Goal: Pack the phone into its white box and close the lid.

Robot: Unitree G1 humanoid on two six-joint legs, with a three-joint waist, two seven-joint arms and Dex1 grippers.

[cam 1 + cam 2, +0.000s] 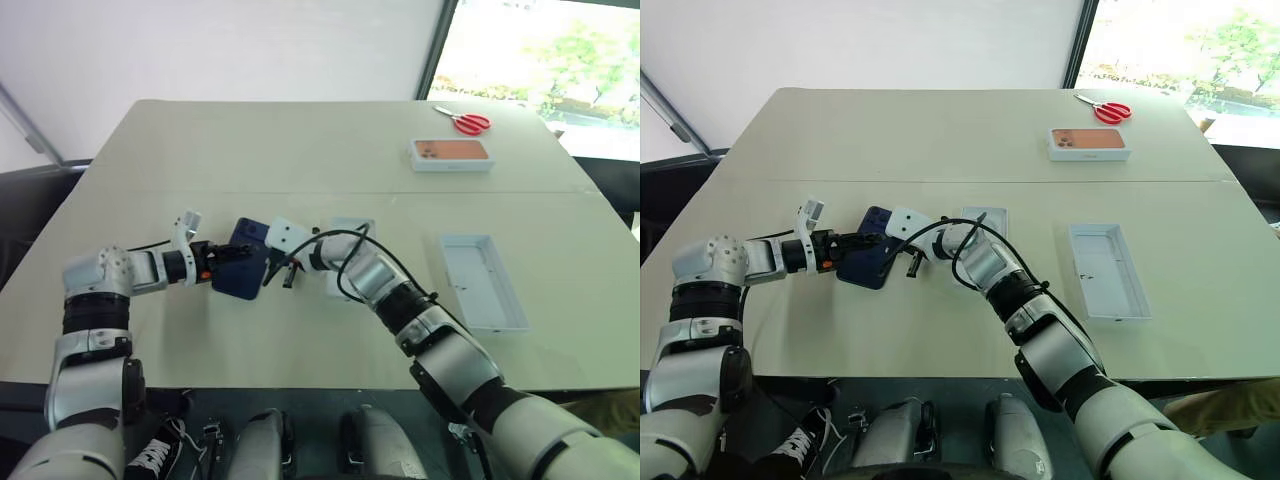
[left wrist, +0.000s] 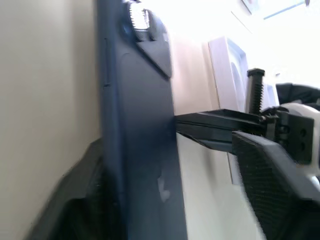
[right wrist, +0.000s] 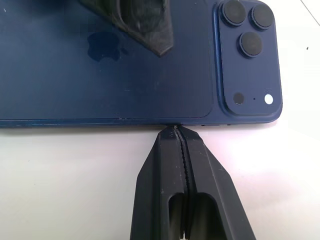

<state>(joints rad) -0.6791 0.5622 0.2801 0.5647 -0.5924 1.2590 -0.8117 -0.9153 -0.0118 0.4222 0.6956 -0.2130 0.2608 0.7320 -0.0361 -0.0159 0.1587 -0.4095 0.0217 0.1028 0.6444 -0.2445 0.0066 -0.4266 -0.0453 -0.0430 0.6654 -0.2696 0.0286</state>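
Two grippers meet at the phone [image 1: 243, 258], a dark blue slab tilted up off the tabletop [image 1: 300, 160] at centre-left of the head views. The left gripper [image 1: 222, 256] has its fingers around the phone's left side, one above and one below. The right gripper [image 3: 176, 131], fingers pressed shut and holding nothing, props its tip against the phone's long edge. The white box [image 1: 482, 280] lies open at right, well apart; another white piece [image 1: 350, 232], likely the lid, lies just behind the right arm. If the left grip is shallow, the phone may pivot and slip onto the tabletop once the prop withdraws.
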